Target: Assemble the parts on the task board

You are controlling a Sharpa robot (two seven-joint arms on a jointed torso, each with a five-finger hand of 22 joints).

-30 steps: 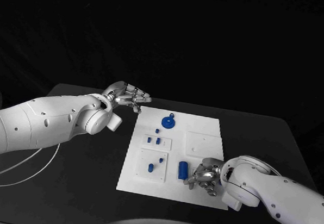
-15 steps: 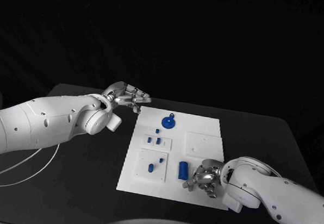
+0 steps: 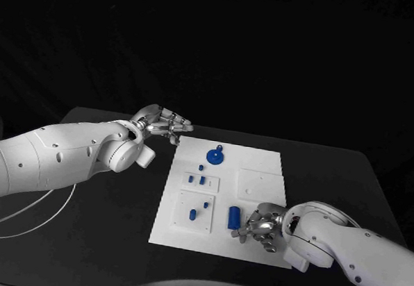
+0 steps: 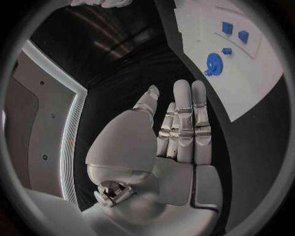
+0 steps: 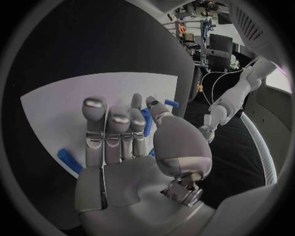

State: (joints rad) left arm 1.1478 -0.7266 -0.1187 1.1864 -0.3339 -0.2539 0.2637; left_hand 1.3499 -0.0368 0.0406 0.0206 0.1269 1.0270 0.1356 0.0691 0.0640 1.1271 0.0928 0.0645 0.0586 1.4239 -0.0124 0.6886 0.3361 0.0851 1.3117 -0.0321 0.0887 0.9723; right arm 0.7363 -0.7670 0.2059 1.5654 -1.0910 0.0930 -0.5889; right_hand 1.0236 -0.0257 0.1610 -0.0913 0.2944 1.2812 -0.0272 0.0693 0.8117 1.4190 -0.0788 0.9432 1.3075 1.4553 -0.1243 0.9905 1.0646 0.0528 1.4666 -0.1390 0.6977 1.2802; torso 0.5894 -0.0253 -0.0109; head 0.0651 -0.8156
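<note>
The left hand [image 3: 165,121] is hovering at the upper left of the frame, just off the task board's [image 3: 262,191] far left corner, fingers straight and together, holding nothing. The white task board is lying in the middle of the black tabletop [image 3: 108,209], with dark open surface showing along its left side. On it, a round blue gear-like part [image 3: 216,157] is sitting near the top, small blue pegs [image 3: 197,179] below it, and a blue cylinder [image 3: 233,216] is lying low near the right hand [image 3: 261,227]. That hand is resting over the board's lower right, fingers curled, gripping nothing that can be made out.
</note>
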